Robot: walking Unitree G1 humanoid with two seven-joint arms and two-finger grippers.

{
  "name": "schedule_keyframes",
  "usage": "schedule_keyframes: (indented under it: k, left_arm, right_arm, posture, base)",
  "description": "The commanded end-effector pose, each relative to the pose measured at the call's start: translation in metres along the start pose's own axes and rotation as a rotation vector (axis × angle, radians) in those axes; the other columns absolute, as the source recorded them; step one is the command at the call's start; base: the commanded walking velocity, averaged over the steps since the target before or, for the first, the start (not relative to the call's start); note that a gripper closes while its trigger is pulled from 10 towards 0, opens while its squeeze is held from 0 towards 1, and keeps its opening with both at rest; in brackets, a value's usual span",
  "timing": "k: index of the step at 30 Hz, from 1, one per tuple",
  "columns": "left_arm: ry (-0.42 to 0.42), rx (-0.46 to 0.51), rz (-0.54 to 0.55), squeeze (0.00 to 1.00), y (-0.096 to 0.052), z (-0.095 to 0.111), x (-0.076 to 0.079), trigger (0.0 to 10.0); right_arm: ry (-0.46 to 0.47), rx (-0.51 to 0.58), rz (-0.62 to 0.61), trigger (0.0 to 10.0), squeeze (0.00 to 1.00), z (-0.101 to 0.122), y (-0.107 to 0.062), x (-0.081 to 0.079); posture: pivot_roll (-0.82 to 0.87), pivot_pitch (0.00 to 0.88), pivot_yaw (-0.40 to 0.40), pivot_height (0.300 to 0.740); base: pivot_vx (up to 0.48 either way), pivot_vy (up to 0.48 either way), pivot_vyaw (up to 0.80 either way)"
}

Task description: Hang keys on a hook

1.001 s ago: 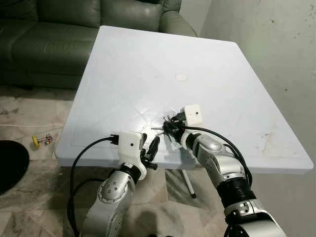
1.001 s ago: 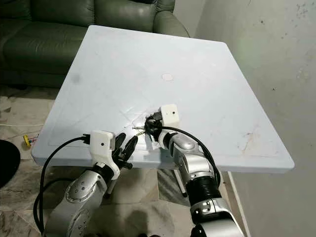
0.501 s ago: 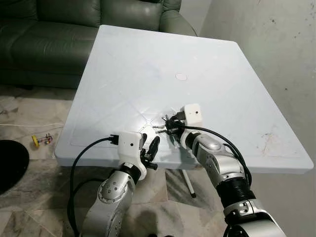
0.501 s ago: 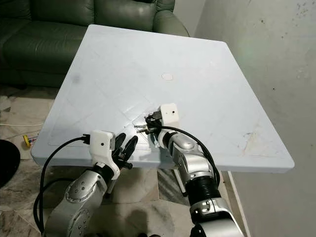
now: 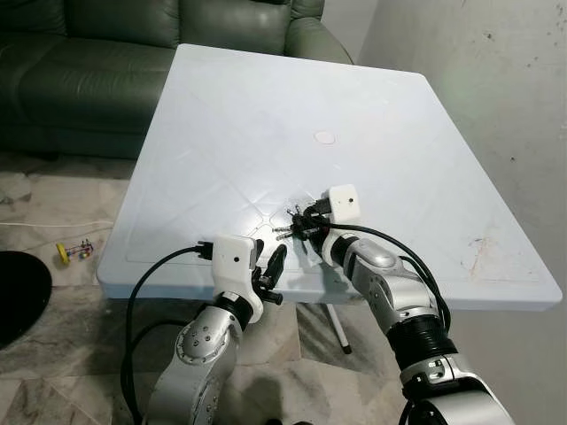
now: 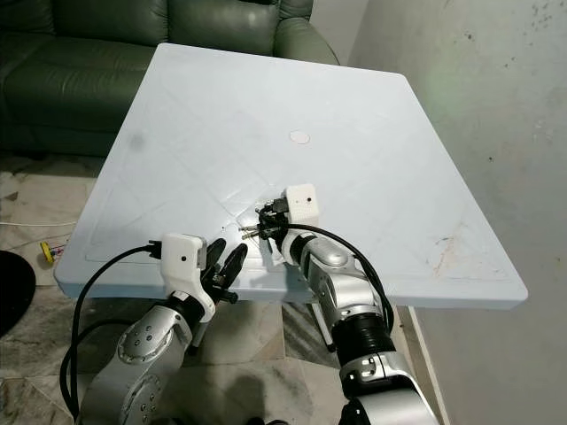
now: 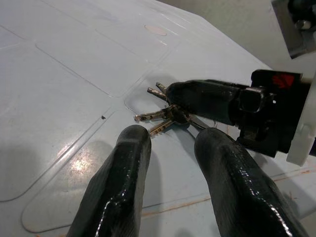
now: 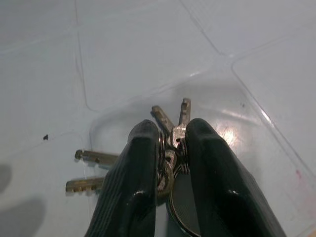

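Observation:
A bunch of metal keys (image 5: 285, 230) on a ring sits low over the near part of the white table (image 5: 266, 115). My right gripper (image 5: 302, 225) is shut on the key ring; in the right wrist view its fingers (image 8: 143, 163) pinch the ring while the keys (image 8: 169, 126) fan out past the tips. Whether the keys rest on the table top or hang just over it is unclear. My left gripper (image 5: 275, 264) hovers at the table's near edge, open, pointing at the keys (image 7: 157, 117) with nothing between its fingers (image 7: 129, 158).
A green sofa (image 5: 89, 62) stands behind the table on the left. A grey wall (image 5: 496, 106) runs along the right. A small round cap (image 5: 325, 137) marks the table's middle. On the floor to the left lie a small toy (image 5: 73, 251) and a black round object (image 5: 13, 297).
My right gripper has edged slightly left and away from the table's near edge, keys still pinched. The left arm has stayed put.

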State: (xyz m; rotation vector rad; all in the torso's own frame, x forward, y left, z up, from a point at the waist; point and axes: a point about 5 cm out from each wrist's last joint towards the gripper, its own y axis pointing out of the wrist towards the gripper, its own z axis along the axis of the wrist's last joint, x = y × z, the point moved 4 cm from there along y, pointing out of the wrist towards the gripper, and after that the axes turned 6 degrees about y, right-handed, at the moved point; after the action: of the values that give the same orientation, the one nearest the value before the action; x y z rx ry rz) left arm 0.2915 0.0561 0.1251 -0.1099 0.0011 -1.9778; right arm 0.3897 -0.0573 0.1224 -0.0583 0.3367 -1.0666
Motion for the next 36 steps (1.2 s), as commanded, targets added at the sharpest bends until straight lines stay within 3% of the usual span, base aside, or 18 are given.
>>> schedule_keyframes:
  k: [1,8,18,19,20,21,34,35,36]
  left_arm:
    - [-0.031,0.018,-0.024,0.0,0.003,0.005,0.012,10.0]
    - [-0.033,0.019,-0.03,0.0,0.003,0.005,0.014,10.0]
    - [-0.033,0.022,-0.039,0.0,0.004,0.006,0.015,10.0]
    - [-0.033,0.022,-0.039,0.0,0.004,0.006,0.015,10.0]
    - [-0.034,0.022,-0.04,0.0,0.004,0.006,0.015,10.0]
    - [-0.033,0.022,-0.04,0.0,0.004,0.006,0.016,10.0]
    - [-0.034,0.021,-0.039,0.0,0.004,0.006,0.015,10.0]
    - [-0.034,0.021,-0.037,0.0,0.004,0.005,0.015,10.0]
    - [-0.034,0.021,-0.037,0.0,0.004,0.005,0.015,10.0]
  right_arm:
    - [-0.019,0.031,0.008,10.0,0.0,0.004,-0.002,0.002]
    - [-0.007,0.098,0.028,10.0,0.0,0.013,-0.004,0.0]
    - [-0.034,0.067,0.056,10.0,0.0,0.004,-0.005,-0.002]
    - [-0.017,0.053,0.055,10.0,0.56,0.002,-0.005,-0.002]
    - [-0.005,0.045,0.054,10.0,0.56,0.0,-0.005,-0.002]
    - [-0.005,0.045,0.057,10.0,1.0,0.0,-0.005,-0.002]
    - [-0.034,0.042,0.072,10.0,1.0,-0.001,-0.006,-0.004]
    - [-0.05,0.042,0.074,10.0,0.0,-0.001,-0.006,-0.005]
    - [-0.054,0.043,0.074,10.0,0.0,-0.001,-0.006,-0.005]
  posture:
    - [0.16,0.149,-0.177,0.74]
    - [0.16,0.138,-0.173,0.74]
    - [0.15,0.131,-0.171,0.74]
    - [0.15,0.131,-0.171,0.74]
    - [0.15,0.131,-0.171,0.74]
    - [0.15,0.131,-0.171,0.74]
    - [0.15,0.13,-0.17,0.74]
    - [0.16,0.132,-0.172,0.74]
    - [0.16,0.132,-0.172,0.74]
  base:
    - [0.0,0.0,0.0]
    - [0.0,0.0,0.0]
    - [0.0,0.0,0.0]
    - [0.0,0.0,0.0]
    - [0.0,0.0,0.0]
    - [0.0,0.0,0.0]
    - [0.0,0.0,0.0]
    - [0.0,0.0,0.0]
    - [0.0,0.0,0.0]
